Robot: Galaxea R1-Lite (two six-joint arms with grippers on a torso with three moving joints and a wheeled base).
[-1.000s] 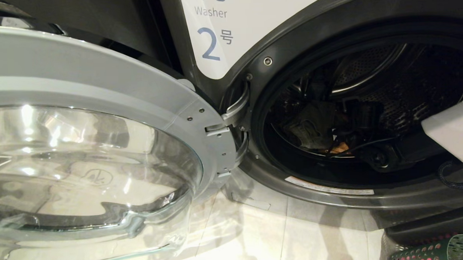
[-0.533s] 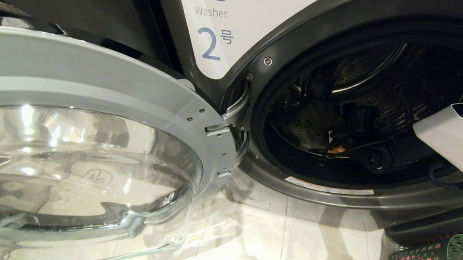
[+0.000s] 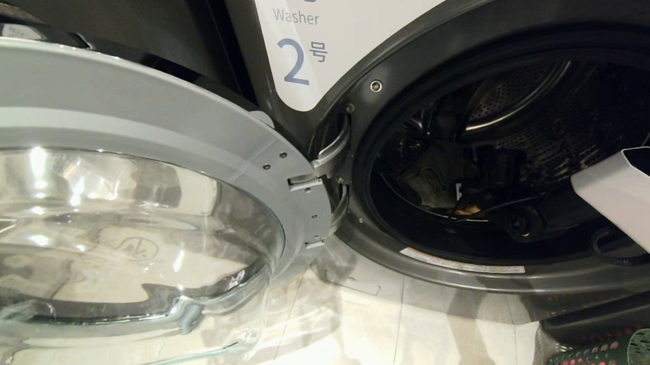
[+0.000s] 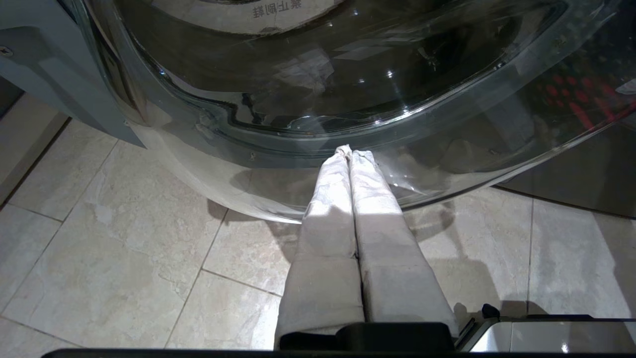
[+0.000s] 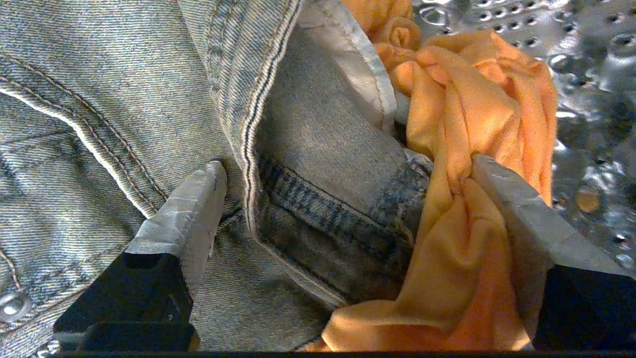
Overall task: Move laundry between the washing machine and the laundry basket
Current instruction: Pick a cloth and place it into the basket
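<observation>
Laundry (image 5: 348,199) between spread right gripper (image 5: 348,171) jaws.

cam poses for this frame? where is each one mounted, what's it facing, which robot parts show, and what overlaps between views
Head: on the head, looking down at the washing machine with its door swung open; white right forearm enters the drum.
Left wrist: behind the shut left gripper, low over floor tiles, facing the door glass.
Right wrist: behind the open right gripper, inside the drum, jaws straddling the denim garment and the orange garment.
Shared: head and left wrist both see the door; head and right wrist both see the laundry.
</observation>
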